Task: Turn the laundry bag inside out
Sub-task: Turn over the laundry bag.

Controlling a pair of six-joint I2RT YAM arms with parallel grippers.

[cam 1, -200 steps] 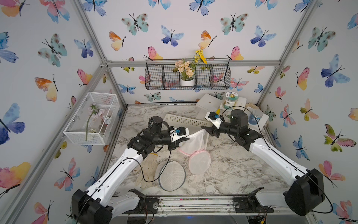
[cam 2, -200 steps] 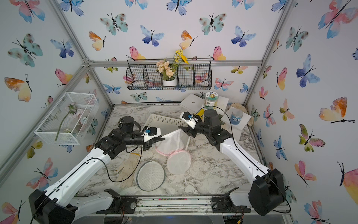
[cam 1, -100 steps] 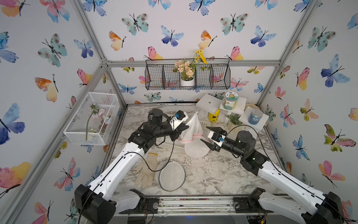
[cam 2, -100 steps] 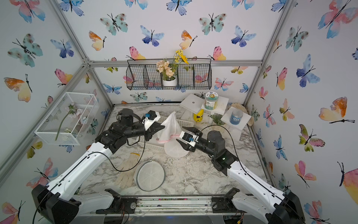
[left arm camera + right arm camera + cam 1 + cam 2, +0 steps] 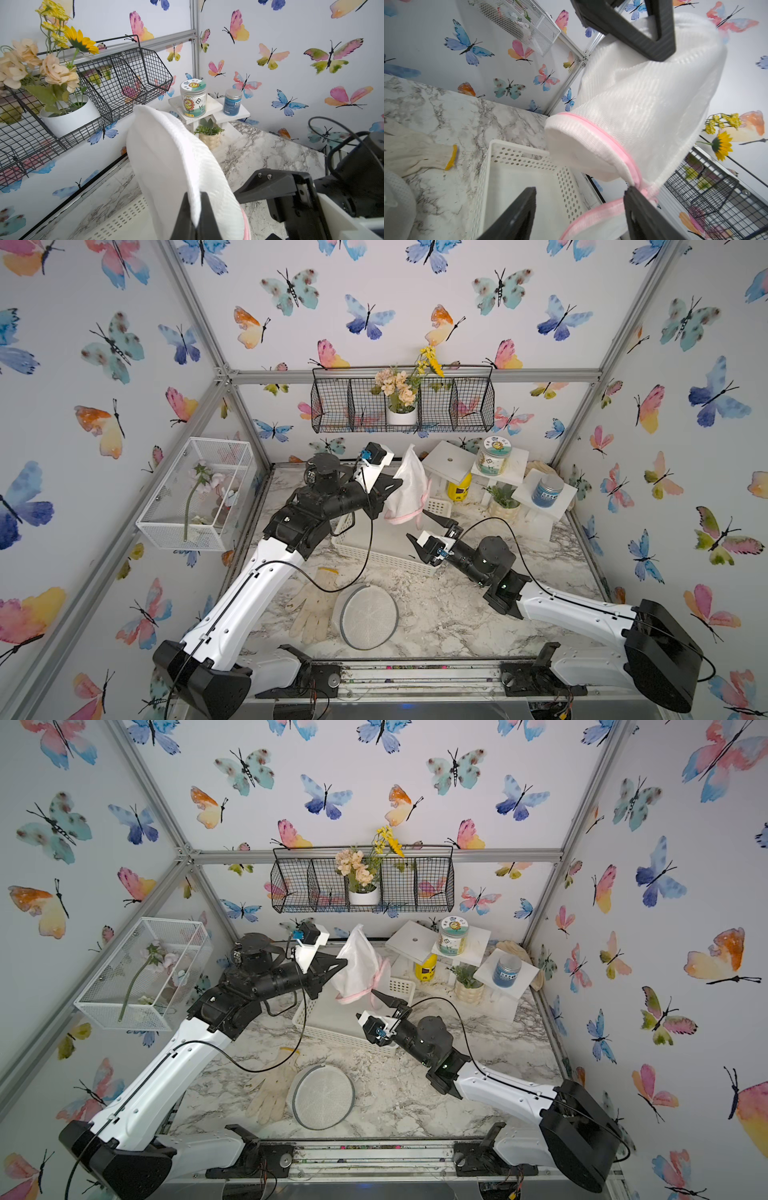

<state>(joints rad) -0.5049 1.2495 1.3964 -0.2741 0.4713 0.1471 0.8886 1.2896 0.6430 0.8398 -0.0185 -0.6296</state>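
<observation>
The laundry bag (image 5: pixel 409 483) (image 5: pixel 357 965) is white mesh with a pink-trimmed mouth. It hangs in the air above the white basket, mouth downward. My left gripper (image 5: pixel 394 486) (image 5: pixel 343 965) is shut on a fold of its upper side; the left wrist view shows the mesh (image 5: pixel 170 166) pinched in that gripper (image 5: pixel 195 209). My right gripper (image 5: pixel 422 527) (image 5: pixel 370 1006) stands open just below the bag's mouth. In the right wrist view the bag (image 5: pixel 643 104) fills the middle, and the pink trim (image 5: pixel 604 209) touches one of that gripper's (image 5: pixel 580 199) fingers without being clamped.
A white perforated basket (image 5: pixel 374 545) lies under the bag. A glove (image 5: pixel 313 605) and a round grey-rimmed mesh piece (image 5: pixel 368 616) lie near the front. White stands with jars (image 5: pixel 492 456) fill the back right. A black wire shelf (image 5: pixel 469 406) hangs on the back wall.
The left gripper has lifted the bag higher and toward the back. The right arm swung from behind the bag round to its front right, and its open jaws now sit under the mouth.
</observation>
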